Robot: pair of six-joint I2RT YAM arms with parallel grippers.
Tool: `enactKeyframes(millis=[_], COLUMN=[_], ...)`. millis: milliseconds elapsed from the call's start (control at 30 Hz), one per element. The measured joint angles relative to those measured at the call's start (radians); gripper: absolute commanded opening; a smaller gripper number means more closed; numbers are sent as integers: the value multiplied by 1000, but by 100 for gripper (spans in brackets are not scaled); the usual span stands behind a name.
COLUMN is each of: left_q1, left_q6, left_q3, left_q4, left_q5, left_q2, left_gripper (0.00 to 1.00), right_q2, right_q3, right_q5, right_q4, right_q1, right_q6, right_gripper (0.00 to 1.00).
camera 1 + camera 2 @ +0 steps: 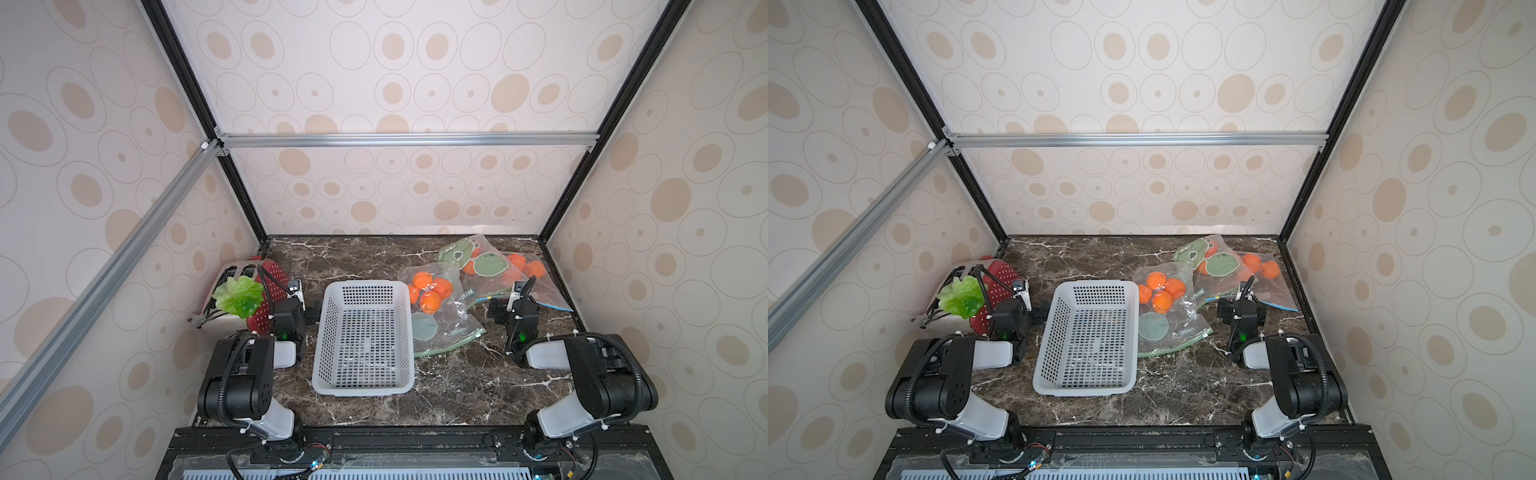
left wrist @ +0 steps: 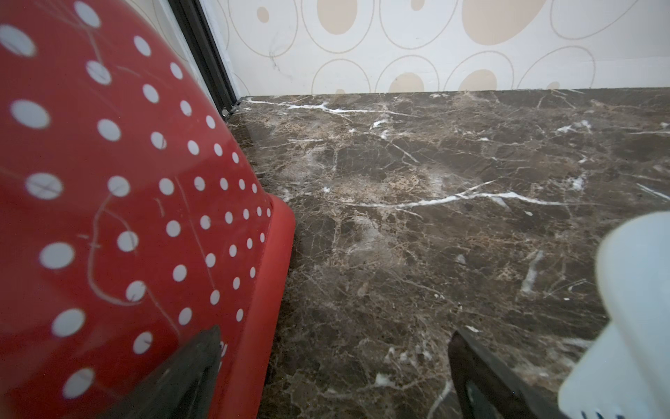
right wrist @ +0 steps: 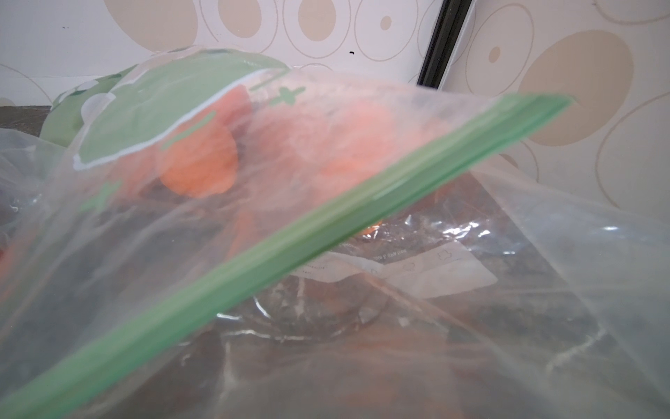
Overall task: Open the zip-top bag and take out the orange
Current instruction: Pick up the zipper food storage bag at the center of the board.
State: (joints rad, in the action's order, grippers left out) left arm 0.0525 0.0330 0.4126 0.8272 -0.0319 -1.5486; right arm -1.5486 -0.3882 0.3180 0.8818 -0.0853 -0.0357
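**Slick bag: pinch the zip**

The zip-top bag (image 1: 451, 320) lies just right of the white basket (image 1: 361, 389), oranges (image 1: 430, 300) inside; its film likely slips, so pinch the stiffer green zip strip (image 1: 453, 343); right gripper (image 1: 514, 305) farther right, left gripper (image 2: 333, 362) at the basket's left, both agape, empty.

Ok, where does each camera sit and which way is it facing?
Top views: one head high above the robot's base, looking down and forward over the marble table; left arm and right arm show.
Left wrist: low, facing the back wall past the red toaster; open left claw shows.
Right wrist: low, nose against a zip-top bag's green seal; no robot parts.
Shared: toaster, left wrist and top views; bag, right wrist and top views.
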Motion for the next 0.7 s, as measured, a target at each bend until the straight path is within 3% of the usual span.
enactKeyframes(millis=[400, 533, 700], left_q1=[-4, -19, -25], left_q6=[0, 19, 134], left_q3=[0, 29, 51], left_q4=[-15, -207, -285], left_q5=[-3, -52, -90], left_q2=[16, 181, 369], left_gripper=[99, 99, 99], right_q2=[0, 0, 0], right_q3=[0, 0, 0], right_q5=[0, 0, 0], right_q4=[0, 0, 0], right_q1=[0, 0, 0], right_q6=[0, 0, 0], right_gripper=[100, 100, 100])
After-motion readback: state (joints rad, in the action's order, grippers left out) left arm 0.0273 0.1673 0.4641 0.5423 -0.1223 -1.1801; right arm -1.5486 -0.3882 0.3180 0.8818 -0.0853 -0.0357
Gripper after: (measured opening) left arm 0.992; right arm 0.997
